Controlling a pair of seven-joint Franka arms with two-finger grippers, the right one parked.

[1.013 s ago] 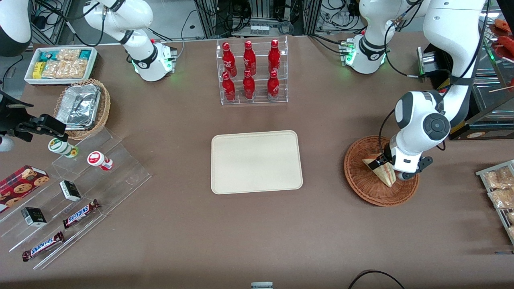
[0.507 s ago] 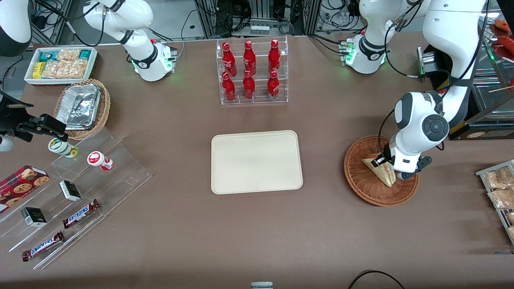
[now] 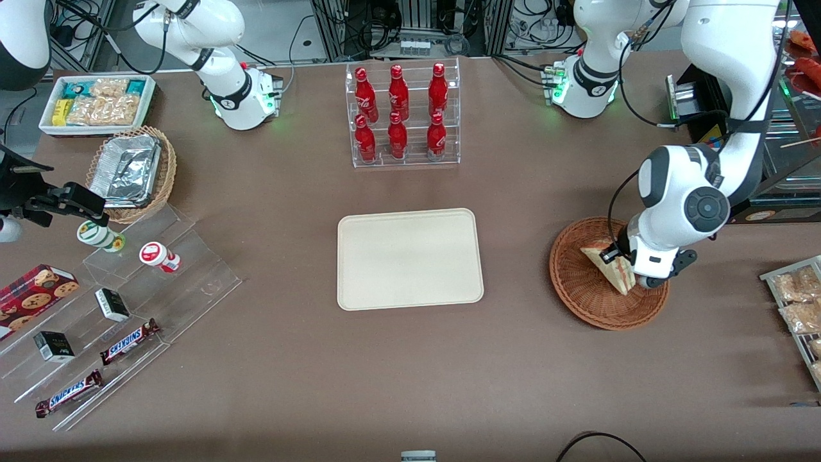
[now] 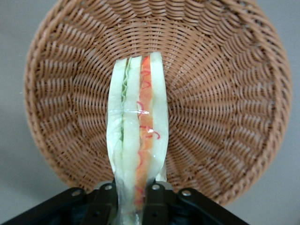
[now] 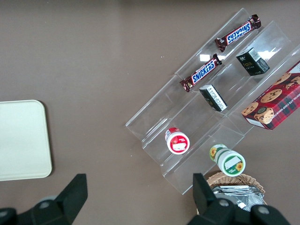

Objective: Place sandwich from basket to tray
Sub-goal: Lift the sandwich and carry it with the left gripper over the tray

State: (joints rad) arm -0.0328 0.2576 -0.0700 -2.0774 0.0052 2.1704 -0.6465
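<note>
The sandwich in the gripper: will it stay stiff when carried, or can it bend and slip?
The sandwich looks soft: bread slices and loose filling, so it may sag away from the gripper. Its glossy clear wrap suggests it could slip. The fingers pinch only one end, above the basket, so it probably tilts easily; it seems light.

We see the gripper (image 3: 621,263) over the reddish-brown wicker basket (image 3: 580,292), its fingers closed on the wrapped triangular sandwich (image 3: 606,264), whose pointed end tips toward the basket's near rim. The cream tray (image 3: 409,258) lies bare at the table's middle, well apart from the basket. Farther from the camera than the tray stands a clear rack of red bottles (image 3: 401,114). Toward the parked arm's end we find a tan basket with foil containers (image 3: 131,170) and stepped acrylic shelves holding Snickers bars (image 3: 128,341).
</note>
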